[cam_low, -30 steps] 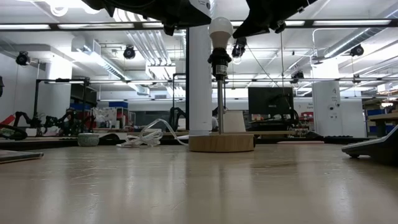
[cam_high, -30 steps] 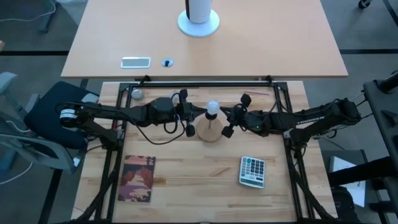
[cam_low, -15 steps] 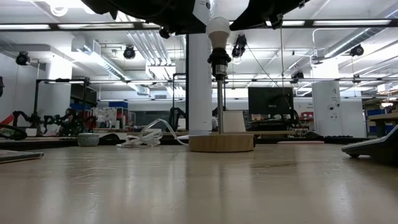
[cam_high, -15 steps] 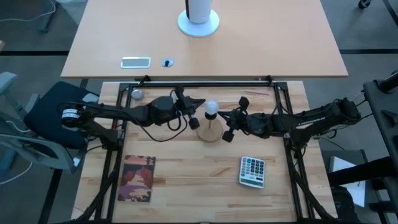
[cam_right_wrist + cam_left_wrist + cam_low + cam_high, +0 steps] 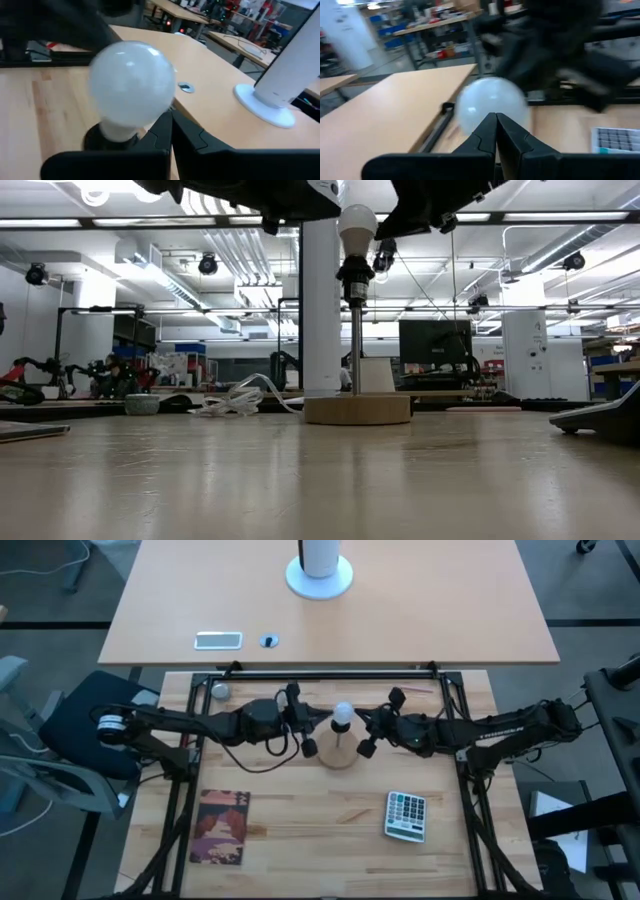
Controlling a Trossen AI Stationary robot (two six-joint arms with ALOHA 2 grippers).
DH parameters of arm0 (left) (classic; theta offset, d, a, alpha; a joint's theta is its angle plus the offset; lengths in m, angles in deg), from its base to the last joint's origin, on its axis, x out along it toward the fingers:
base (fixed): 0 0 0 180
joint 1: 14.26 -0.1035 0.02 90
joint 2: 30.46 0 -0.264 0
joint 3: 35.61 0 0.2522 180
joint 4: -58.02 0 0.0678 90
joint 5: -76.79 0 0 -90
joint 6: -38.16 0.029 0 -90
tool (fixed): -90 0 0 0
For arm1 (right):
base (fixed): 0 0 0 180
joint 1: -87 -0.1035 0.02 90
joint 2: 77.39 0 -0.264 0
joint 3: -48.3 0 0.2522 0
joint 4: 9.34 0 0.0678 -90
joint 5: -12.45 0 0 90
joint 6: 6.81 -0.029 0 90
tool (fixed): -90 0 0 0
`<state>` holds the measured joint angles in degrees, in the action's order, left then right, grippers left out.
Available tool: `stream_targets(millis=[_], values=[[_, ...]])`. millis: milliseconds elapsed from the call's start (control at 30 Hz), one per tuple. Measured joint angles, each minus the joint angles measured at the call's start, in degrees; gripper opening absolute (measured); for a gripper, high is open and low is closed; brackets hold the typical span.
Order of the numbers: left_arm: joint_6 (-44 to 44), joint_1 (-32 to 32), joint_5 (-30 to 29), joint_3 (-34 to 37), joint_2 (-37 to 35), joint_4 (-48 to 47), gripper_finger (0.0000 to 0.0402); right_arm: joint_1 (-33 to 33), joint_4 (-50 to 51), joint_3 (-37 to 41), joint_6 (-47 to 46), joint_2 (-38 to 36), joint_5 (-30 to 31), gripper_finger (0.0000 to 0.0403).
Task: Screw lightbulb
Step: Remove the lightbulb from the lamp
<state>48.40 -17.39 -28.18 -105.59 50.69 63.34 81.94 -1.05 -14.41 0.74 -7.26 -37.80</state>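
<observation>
Lightbulb (image 5: 342,716): frosted white, seated in a dark socket on a thin metal post rising from a round wooden base (image 5: 340,754), centre of the high view; in the low view it stood at upper centre, its top close under the dark arm bodies.

Left gripper (image 5: 302,724): just left of the lightbulb in the high view, fingers closed together; holding nothing. Contact with the bulb could not be made out. In its wrist view the bulb (image 5: 491,107) was blurred, with the other arm a dark smear behind.

Right gripper (image 5: 374,726): just right of the lightbulb, fingers likewise closed together, gripping nothing. Its wrist view showed bulb (image 5: 132,90) and socket close ahead, the socket partly hidden.

Calculator (image 5: 405,815): lower right of the table. Booklet (image 5: 222,827): lower left. Small grey pot (image 5: 219,691): upper left.

Low view: both grippers cut off by the top edge.
</observation>
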Motion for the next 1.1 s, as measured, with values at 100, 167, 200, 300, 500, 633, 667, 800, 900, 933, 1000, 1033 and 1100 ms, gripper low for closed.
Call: stream_targets(millis=[100, 167, 200, 300, 500, 633, 667, 800, 900, 933, 1000, 1033, 1100], values=[[-0.37, 0.68, 0.32, 0.0, -0.37, -0.71, 0.0, -0.04, 0.85, -0.04, -0.01, 0.07, 0.63, 0.0], [-0.09, 1.04, -0.34, 0.0, -0.64, -0.92, 0.0, -0.16, 0.95, -0.04, 0.0, 0.04, 0.52, 0.0], [0.1, 1.14, -0.54, 0.0, -0.82, -0.93, 0.0, -0.39, 0.9, -0.04, -0.03, 0.01, 0.56, 0.0], [0.2, 1.15, -1.91, 0.0, -0.95, -0.69, 0.0, -1.02, 1.32, -0.04, -0.26, -0.13, 0.58, 0.0], [2.11, 0.5, -10.12, 0.0, -0.63, -0.63, 0.0, -3.26, 2.87, -0.09, -2.94, -0.97, -2.27, 0.0], [2.23, -0.53, -10.86, 0.0, 0.2, -0.66, 0.0, -3.56, 1.41, -0.09, -2.64, -1.0, -3.83, 0.0], [2.21, -0.69, -10.88, 0.0, 0.4, -0.66, 0.0, -3.56, 0.83, -0.09, -2.3, -0.91, -3.8, 0.0], [2.19, -0.7, -7.16, 0.0, 1.25, -0.49, 0.0, -3.04, 0.57, -0.13, -1.66, -0.72, -3.82, 0.0], [2.17, -0.91, -3.11, 0.0, 1.47, -0.1, 0.0, -2.59, 0.98, -0.13, -1.41, -0.72, -3.9, 0.0], [2.15, -0.89, -3.05, 0.0, 1.52, -0.13, 0.0, -2.44, 0.99, -0.13, -1.35, -0.72, -3.9, 0.0], [1.76, -0.75, -3.0, 0.0, 1.5, -0.48, 0.0, -2.11, 1.14, -0.13, -1.02, -0.72, -3.74, 0.0], [1.58, -0.71, -2.9, 0.0, 1.4, -0.63, 0.0, -2.01, 1.26, -0.11, -0.96, -0.72, -3.08, 0.0], [1.27, -0.67, -2.31, 0.0, 0.95, -1.42, 0.0, -1.88, 1.69, -0.12, -0.67, -0.72, -1.34, 0.0]])
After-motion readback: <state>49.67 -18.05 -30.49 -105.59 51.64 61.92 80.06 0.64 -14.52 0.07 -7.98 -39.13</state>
